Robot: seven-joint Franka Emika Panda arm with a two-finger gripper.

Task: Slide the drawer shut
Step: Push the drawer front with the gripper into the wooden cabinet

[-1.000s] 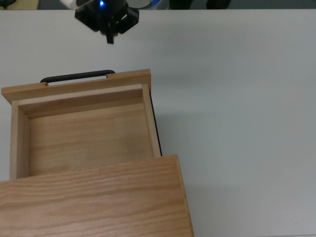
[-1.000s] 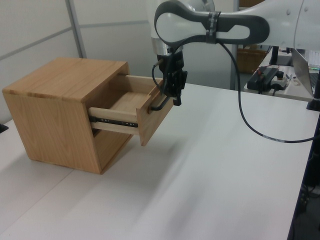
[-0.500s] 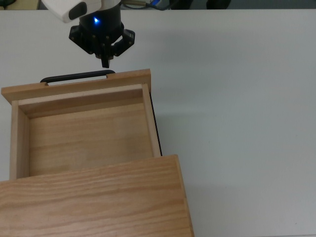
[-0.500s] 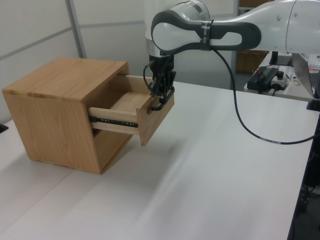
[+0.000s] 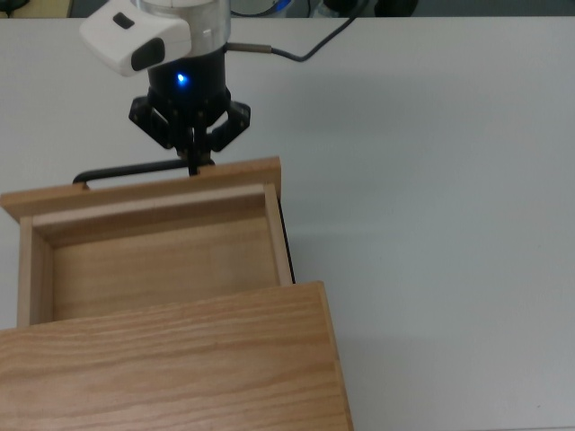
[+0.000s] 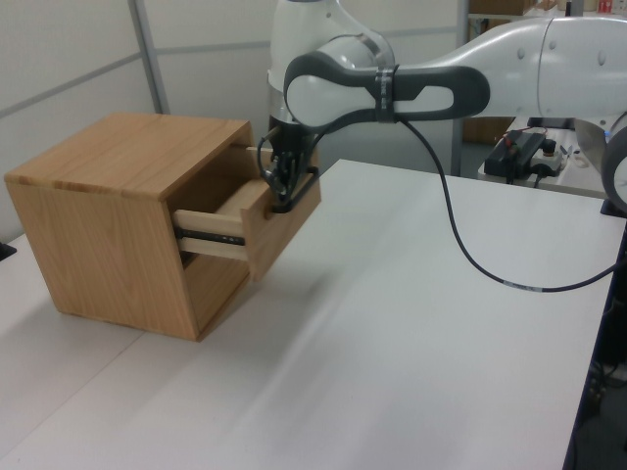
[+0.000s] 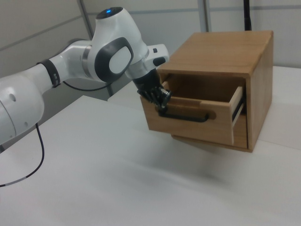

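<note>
The drawer [image 5: 153,247] stood about half out of the cabinet [image 5: 171,364]. The gripper [image 5: 191,160] pressed its front near the handle [image 7: 184,115], fingers seemingly together, holding nothing (hard to confirm). A straight, steady push along the rails seemed best.

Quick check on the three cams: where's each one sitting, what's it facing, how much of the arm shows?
Top view: overhead, looking straight down on the drawer and cabinet top; only the gripper and wrist show.
Left view: beside the table, facing the cabinet's side and drawer; the arm reaches in from the left view's right.
Right view: opposite side, facing the drawer front; the arm enters from the right view's left.
All three share the gripper at the black handle.
</note>
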